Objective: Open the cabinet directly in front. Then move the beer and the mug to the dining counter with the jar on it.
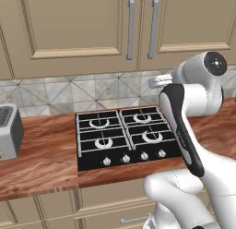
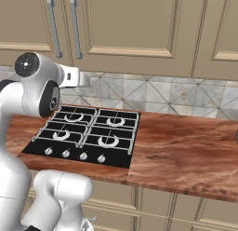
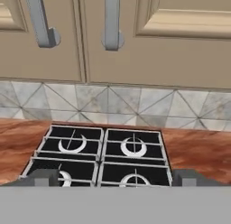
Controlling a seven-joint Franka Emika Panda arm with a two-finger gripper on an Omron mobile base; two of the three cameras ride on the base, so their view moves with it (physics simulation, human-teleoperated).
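nothing of the task looks done yet: the cabinet (image 3: 135,33) stands above and ahead of the tool (image 3: 115,177), both doors shut, their bar handles (image 3: 112,24) untouched. the tool hangs released, fingers (image 3: 43,177) spread wide over the hob (image 3: 101,153) on the counter (image 1: 41,154). opening, then carrying beer and mug, all remains.

Arm (image 1: 193,131): glossy white rounded shells, bulbous at the joints, with a long black band running down one link. Upper joint carries a round dark end cap with a small bright glint; a short light-grey segment projects beside it. Tool (image 3: 115,178): two small blocky dark-grey fingertips (image 3: 43,177), set wide apart.
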